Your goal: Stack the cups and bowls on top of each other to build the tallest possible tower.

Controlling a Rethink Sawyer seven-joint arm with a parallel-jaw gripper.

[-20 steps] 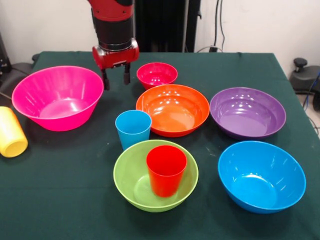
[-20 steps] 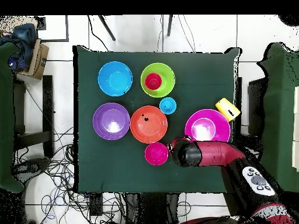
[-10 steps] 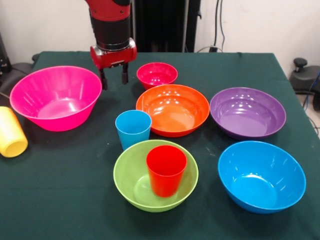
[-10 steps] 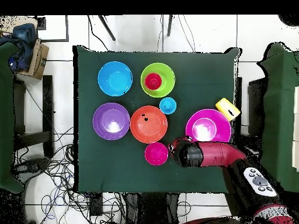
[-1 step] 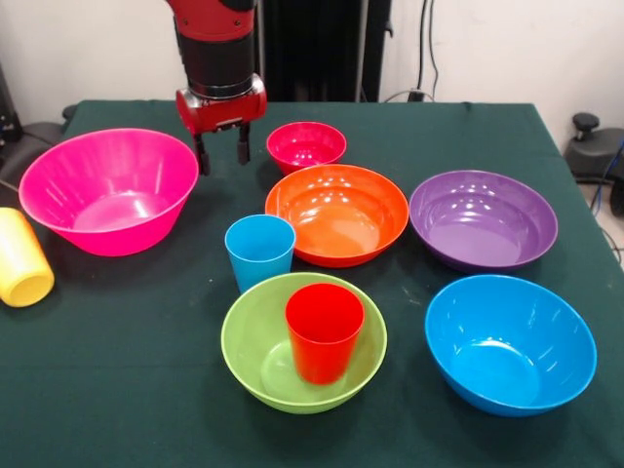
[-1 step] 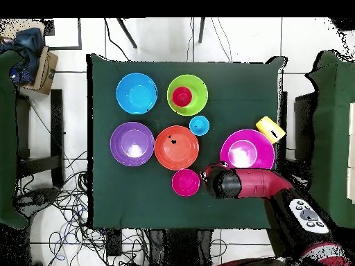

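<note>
My gripper (image 5: 222,155) hangs open and empty above the table, between the large hot pink bowl (image 5: 109,190) and the small pink-red bowl (image 5: 306,146). From overhead, the gripper (image 6: 210,174) is mostly covered by the arm. A red cup (image 5: 324,331) stands upright inside the lime green bowl (image 5: 255,353). The light blue cup (image 5: 259,252) stands upright between the green and orange bowl (image 5: 337,214). A yellow cup (image 5: 21,257) lies on its side at the left edge. The purple bowl (image 5: 483,219) and blue bowl (image 5: 510,343) sit to the right.
The dark green table (image 5: 127,390) holds everything; its cloth edge runs close to the yellow cup. Overhead, a cardboard box (image 6: 46,69) sits on a side bench and cables (image 6: 69,208) lie on the floor.
The gripper has shifted a little left toward the hot pink bowl, which slid a little left. Over the last half second nothing moved.
</note>
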